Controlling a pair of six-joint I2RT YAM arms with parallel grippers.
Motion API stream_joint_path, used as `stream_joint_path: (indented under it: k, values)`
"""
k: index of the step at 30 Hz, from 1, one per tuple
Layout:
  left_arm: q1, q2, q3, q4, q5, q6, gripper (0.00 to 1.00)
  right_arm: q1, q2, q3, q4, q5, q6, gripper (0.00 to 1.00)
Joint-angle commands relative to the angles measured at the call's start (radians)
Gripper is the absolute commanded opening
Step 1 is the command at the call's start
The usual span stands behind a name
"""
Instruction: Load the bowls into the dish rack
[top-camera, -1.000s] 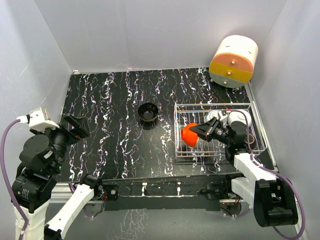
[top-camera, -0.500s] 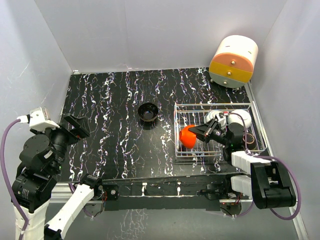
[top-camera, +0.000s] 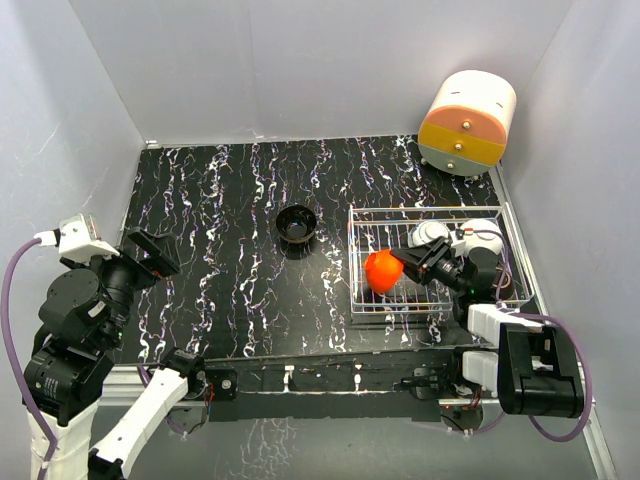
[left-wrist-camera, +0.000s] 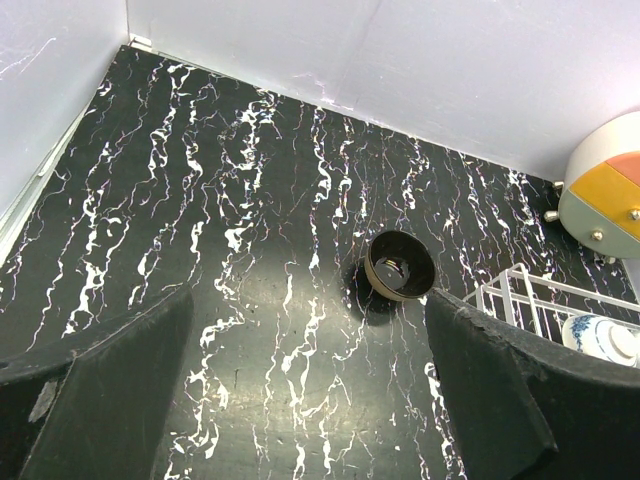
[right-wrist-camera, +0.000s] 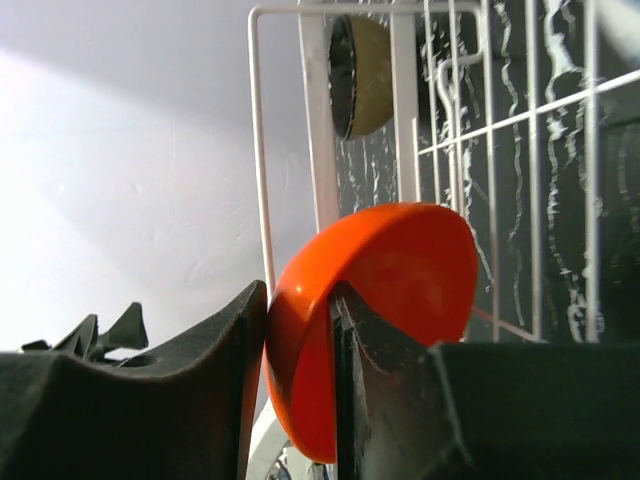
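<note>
Right gripper (top-camera: 405, 262): found opening, letting go of the red bowl (top-camera: 381, 271); the wrist view showed the bowl wall loose between the two parted fingers (right-wrist-camera: 215, 385).
Red bowl: sat at the very tips of the right gripper, tipped up on edge, rim toward the gripper. It was within the left end of the dish rack (top-camera: 430, 211). Contact with the wire floor could not be determined.
Dish rack: lay around and beneath the right gripper, which reached in from the rack's near right side.
White bowl (top-camera: 432, 231): stood in the rack just beside the right gripper, on its far side.
Patterned bowl (top-camera: 485, 236): stood in the rack next to the white bowl, beside the right wrist.
Left gripper (left-wrist-camera: 308, 298): fingers were wide apart, holding nothing, raised over the left edge of the table (top-camera: 220, 220).
Black bowl (top-camera: 297, 223): stood upright on the table, ahead of the left gripper and well apart from it, outside the rack.
Cabinet (top-camera: 467, 120): stood beyond the rack, well apart from both grippers.
</note>
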Motion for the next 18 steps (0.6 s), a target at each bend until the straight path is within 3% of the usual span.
stream_joint_path:
  k: [1, 11, 18]
  values:
    - [-0.003, 0.007, 0.023, 0.001, -0.016, 0.016, 0.97, -0.040, 0.018, -0.018, -0.174, 0.013, -0.102, 0.33]
    - [-0.003, 0.007, 0.010, 0.013, -0.010, 0.013, 0.97, -0.057, -0.134, 0.105, -0.570, 0.179, -0.335, 0.43]
    - [-0.003, -0.001, -0.006, 0.019, -0.004, 0.007, 0.97, -0.058, -0.162, 0.139, -0.680, 0.229, -0.400, 0.46]
